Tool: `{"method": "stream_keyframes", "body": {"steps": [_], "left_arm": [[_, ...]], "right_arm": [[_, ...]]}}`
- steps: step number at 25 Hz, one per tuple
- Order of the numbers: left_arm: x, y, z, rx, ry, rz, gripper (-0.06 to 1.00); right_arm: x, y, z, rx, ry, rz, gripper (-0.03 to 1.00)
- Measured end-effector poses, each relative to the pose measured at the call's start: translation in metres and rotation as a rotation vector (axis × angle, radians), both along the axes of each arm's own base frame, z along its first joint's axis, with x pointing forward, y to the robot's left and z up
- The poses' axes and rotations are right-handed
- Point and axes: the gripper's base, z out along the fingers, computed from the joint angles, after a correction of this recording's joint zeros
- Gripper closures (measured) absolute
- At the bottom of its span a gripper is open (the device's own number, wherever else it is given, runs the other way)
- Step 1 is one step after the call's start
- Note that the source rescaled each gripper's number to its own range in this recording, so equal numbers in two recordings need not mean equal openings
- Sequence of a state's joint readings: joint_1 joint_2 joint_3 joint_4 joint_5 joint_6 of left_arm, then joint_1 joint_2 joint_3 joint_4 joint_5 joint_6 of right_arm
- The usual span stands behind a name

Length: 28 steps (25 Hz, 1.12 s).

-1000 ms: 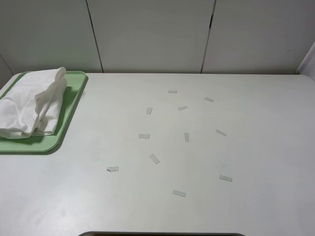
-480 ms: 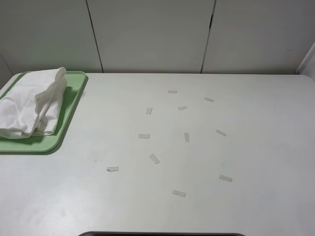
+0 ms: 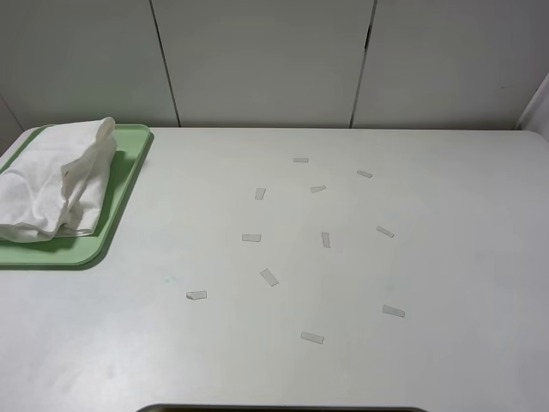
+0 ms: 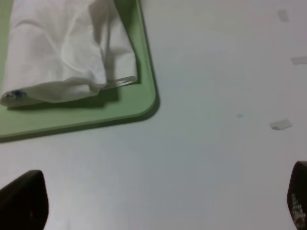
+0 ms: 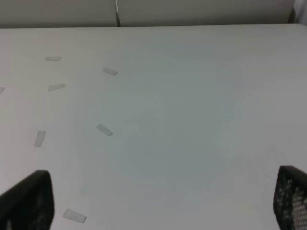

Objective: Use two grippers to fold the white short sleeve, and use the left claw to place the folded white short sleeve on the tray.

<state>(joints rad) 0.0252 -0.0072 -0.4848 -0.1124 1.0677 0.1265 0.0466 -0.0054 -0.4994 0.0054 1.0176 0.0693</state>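
Observation:
The white short sleeve (image 3: 53, 180) lies folded and bunched on the pale-green tray (image 3: 130, 159) at the far left of the table. The left wrist view shows it (image 4: 57, 52) on the tray (image 4: 96, 114), with a bit of blue print at one edge. My left gripper (image 4: 158, 211) is open and empty, over bare table short of the tray's corner; only its two dark fingertips (image 4: 21, 201) show. My right gripper (image 5: 158, 206) is open and empty over the right part of the table. Neither arm shows in the exterior high view.
Several small paper scraps (image 3: 269, 276) lie scattered over the middle of the white table (image 3: 463, 257); some show in the right wrist view (image 5: 104, 130). A panelled wall (image 3: 257, 60) stands behind the table's far edge.

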Motion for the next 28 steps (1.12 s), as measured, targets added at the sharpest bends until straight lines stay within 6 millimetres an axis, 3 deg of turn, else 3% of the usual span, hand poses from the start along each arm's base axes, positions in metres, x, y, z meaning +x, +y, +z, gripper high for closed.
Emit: {"method": "stream_keyframes", "body": {"steps": [28], "left_arm": [[-0.0008,0.0007,0.0,0.003,-0.001,-0.066,-0.05]], "right_arm": [[0.0,0.0002,0.0,0.002,0.0,0.002,-0.03]]}}
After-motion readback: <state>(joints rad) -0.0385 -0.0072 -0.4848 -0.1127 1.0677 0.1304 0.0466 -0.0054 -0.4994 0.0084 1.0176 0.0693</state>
